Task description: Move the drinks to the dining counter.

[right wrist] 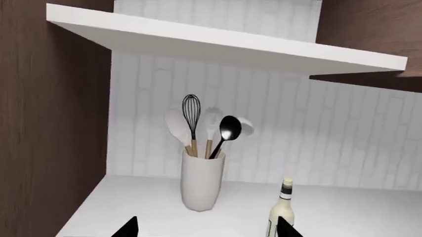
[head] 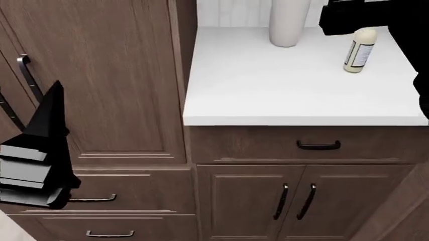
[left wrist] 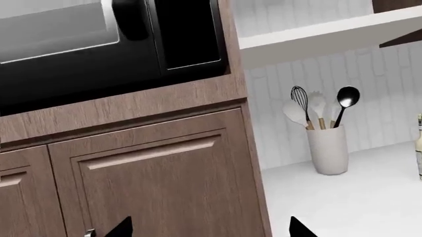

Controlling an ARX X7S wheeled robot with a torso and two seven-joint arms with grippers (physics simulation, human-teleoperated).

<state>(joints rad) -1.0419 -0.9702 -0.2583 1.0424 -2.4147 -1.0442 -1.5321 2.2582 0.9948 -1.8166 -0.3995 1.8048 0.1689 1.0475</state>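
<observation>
One drink is in sight: the cream bottle [head: 360, 50], upright on the white cabinet top [head: 268, 85], well clear of the front edge. In the right wrist view the bottle [right wrist: 282, 210] stands just ahead of our right gripper [right wrist: 205, 228], nearer its right fingertip, and both dark tips show with a wide gap between them, so that gripper is spread and holds nothing. Beyond the bottle and to the left stands a pale jar [right wrist: 201, 182] of utensils: a whisk [right wrist: 191, 111], a black ladle [right wrist: 229, 129] and pale spatulas.

Our left gripper [left wrist: 207, 228] hangs low by the tall wood cabinet [head: 100, 75], far from the bottle; its two tips also stand apart, empty. The other two drinks and the dining counter are not in view.

To grasp well, we judge the right gripper should shift slightly right so the bottle sits centred between the fingers, advance level, and close on the body below the neck, keeping away from the jar so nothing tips.
</observation>
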